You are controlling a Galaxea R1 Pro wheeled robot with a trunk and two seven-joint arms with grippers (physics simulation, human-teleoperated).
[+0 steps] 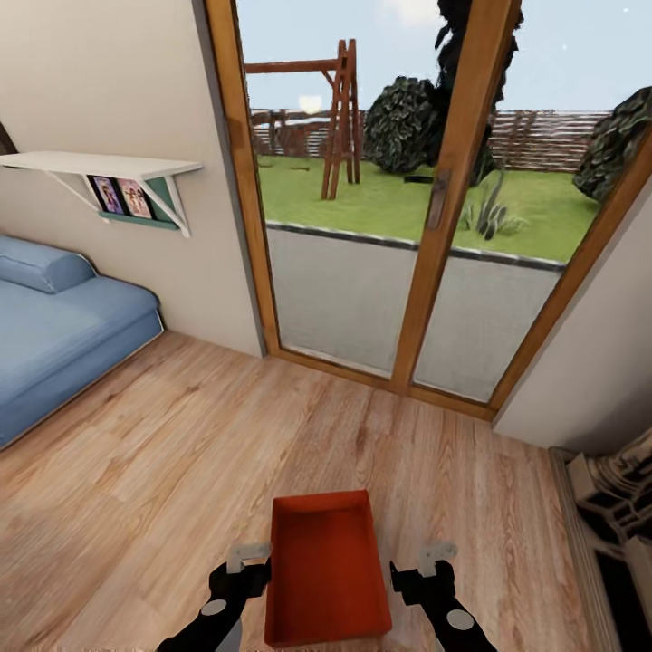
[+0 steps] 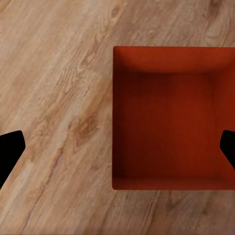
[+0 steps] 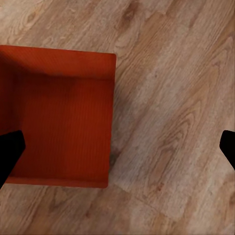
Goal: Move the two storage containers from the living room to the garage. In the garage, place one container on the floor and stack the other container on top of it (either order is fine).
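I see one storage container (image 1: 328, 566) between my two arms, over the light wood floor (image 1: 181, 453) of the living room, before the glass doors (image 1: 398, 208). The left gripper (image 1: 237, 569) and right gripper (image 1: 426, 570) each straddle a side wall, jaws spread wide. I cannot tell if it rests on the planks.

Light plank floor (image 1: 181, 453), blue sofa (image 1: 54, 335), wood-framed glass doors (image 1: 398, 208), white wall shelf (image 1: 100, 165).
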